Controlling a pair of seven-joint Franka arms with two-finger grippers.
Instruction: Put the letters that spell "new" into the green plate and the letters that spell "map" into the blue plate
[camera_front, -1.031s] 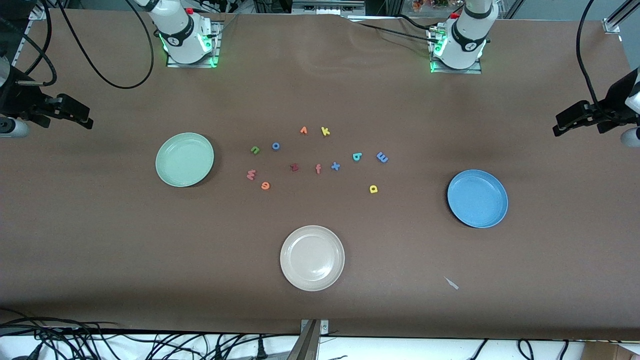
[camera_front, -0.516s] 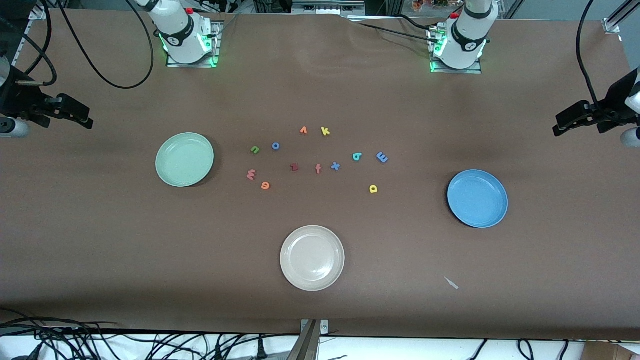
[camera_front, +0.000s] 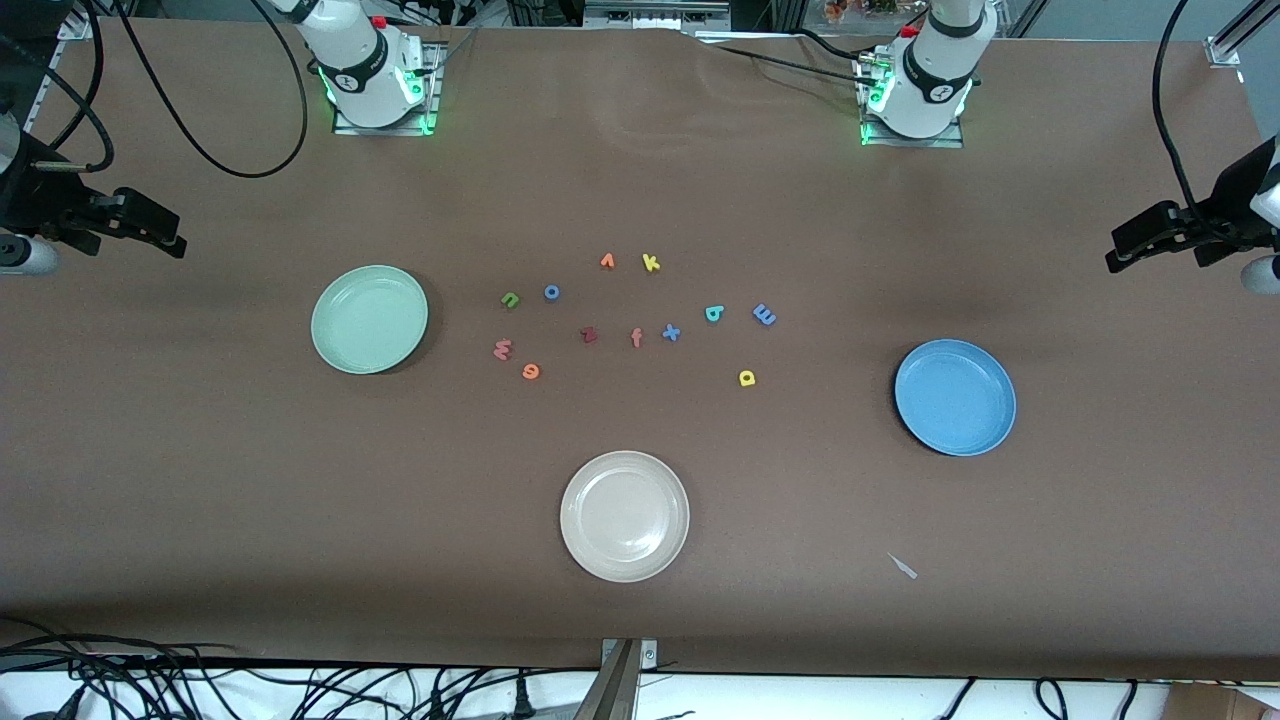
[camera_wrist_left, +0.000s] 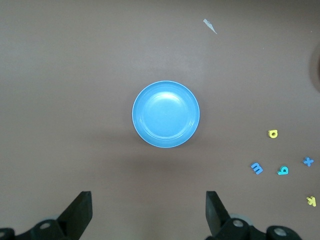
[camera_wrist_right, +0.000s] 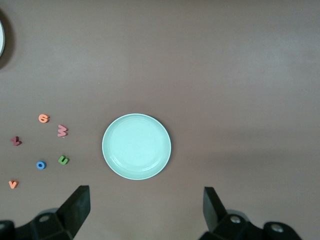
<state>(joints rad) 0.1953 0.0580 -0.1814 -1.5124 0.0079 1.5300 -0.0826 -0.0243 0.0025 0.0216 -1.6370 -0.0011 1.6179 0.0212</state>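
A big brown table cover (camera_front: 640, 180) fills almost everything — flat, with a few soft wrinkles near the top edge. Black cables (camera_front: 200, 680) lie tangled on the white floor strip (camera_front: 800, 695) below. A small pale scrap (camera_front: 903, 567) rests on the brown cover.

My two arms are white, each rising from a base (camera_front: 378, 100) ringed with a black band and lit by green lamps, bolted to a metal plate. A red button sits on each. Black cables trail away from them. In my wrist views, the fingers (camera_wrist_left: 80, 212) are black, wedge-shaped, with silver screws at their mounts.
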